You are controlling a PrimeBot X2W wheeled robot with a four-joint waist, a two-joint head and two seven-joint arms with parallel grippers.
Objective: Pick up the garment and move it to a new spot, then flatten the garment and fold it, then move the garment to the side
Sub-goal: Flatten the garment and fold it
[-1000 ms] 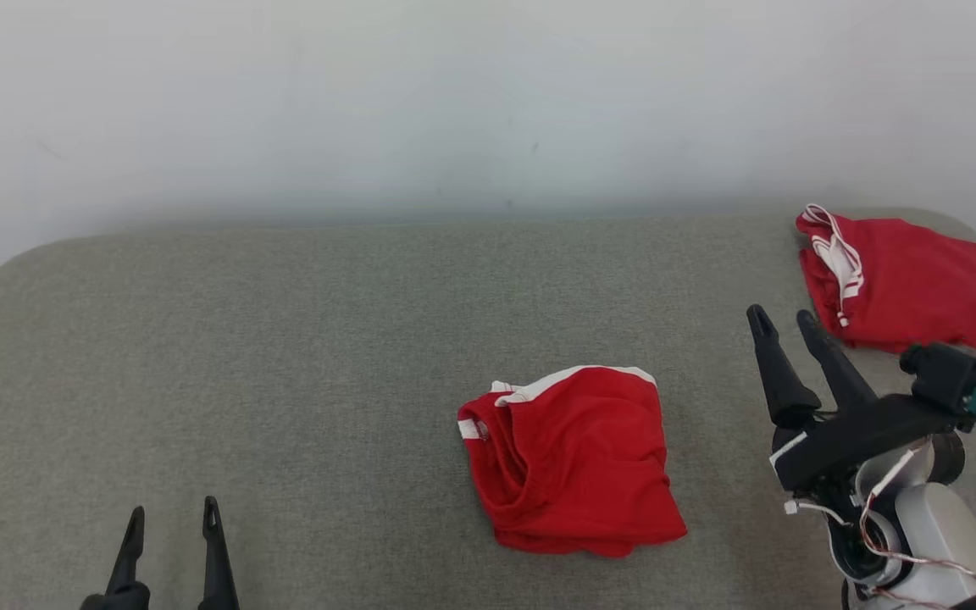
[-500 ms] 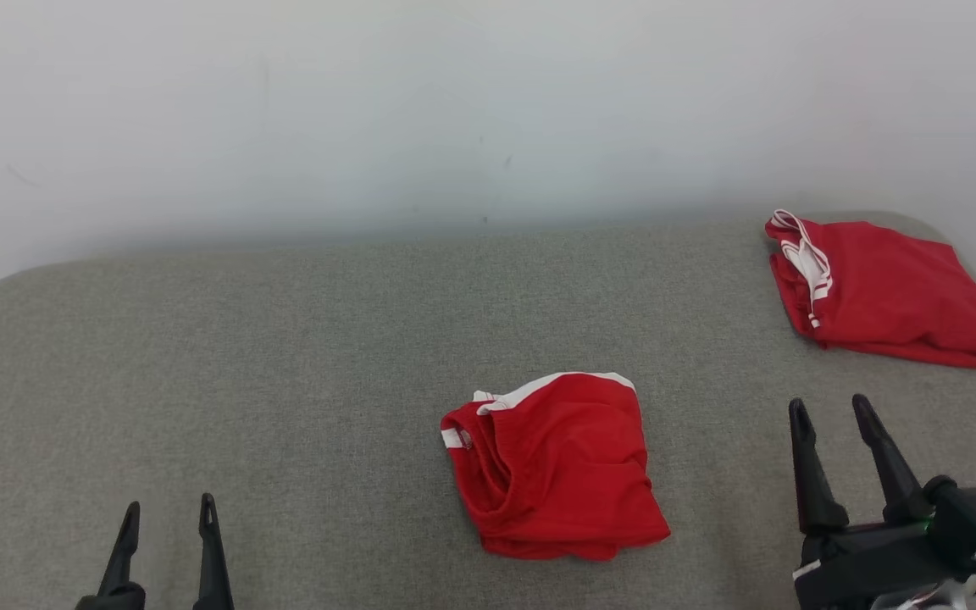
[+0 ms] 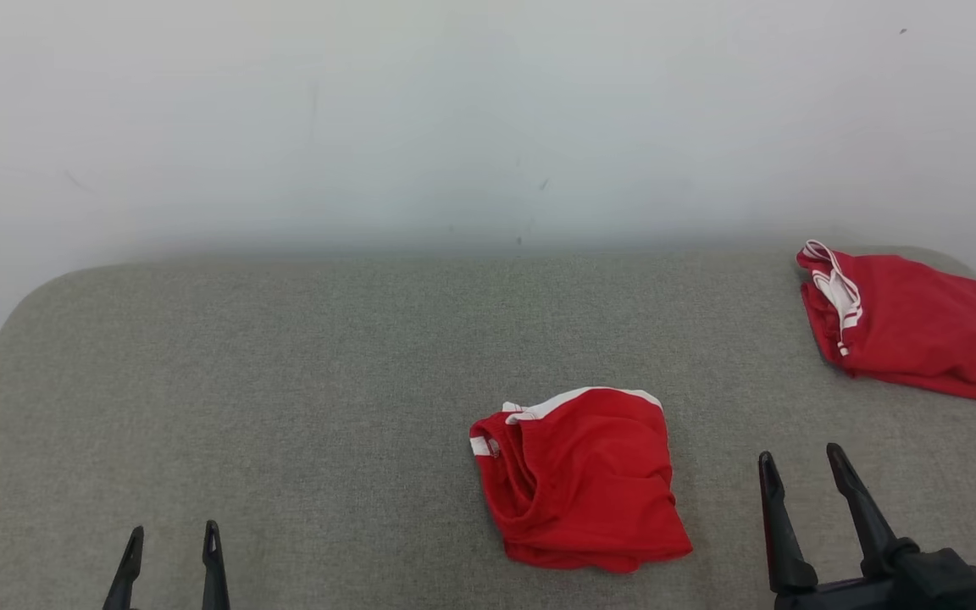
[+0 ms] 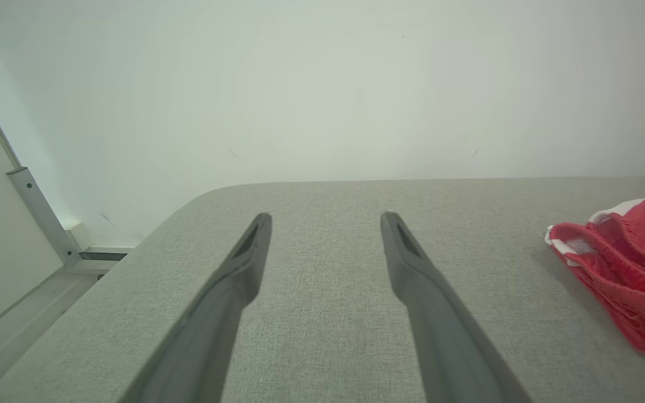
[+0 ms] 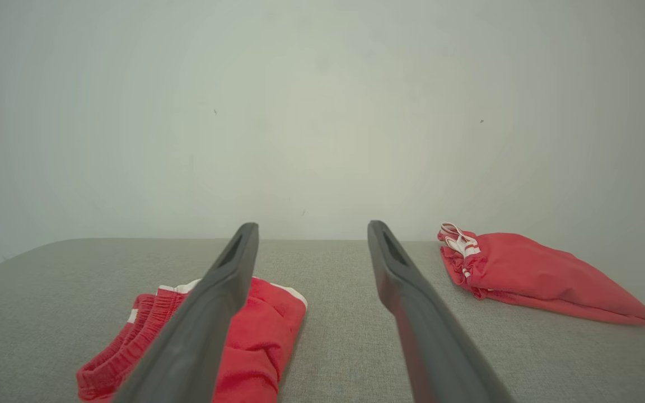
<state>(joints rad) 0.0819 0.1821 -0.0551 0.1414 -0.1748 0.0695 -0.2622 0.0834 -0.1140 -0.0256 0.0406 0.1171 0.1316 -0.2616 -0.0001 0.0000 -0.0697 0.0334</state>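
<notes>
The red garment point(image 3: 581, 479) with white trim lay bunched near the middle of the grey padded surface point(image 3: 285, 381), the white tag at its waistband too small to read. A second red garment point(image 3: 912, 326) lay folded at the far right corner, well apart from it. Both grippers stood with fingers spread and empty, the left gripper point(image 3: 173, 532) at the lower left. The right gripper point(image 3: 800, 457), just beside the second red garment a second before, had drawn back to the lower right, while the head camera had shifted slightly and both garments lay as before.
</notes>
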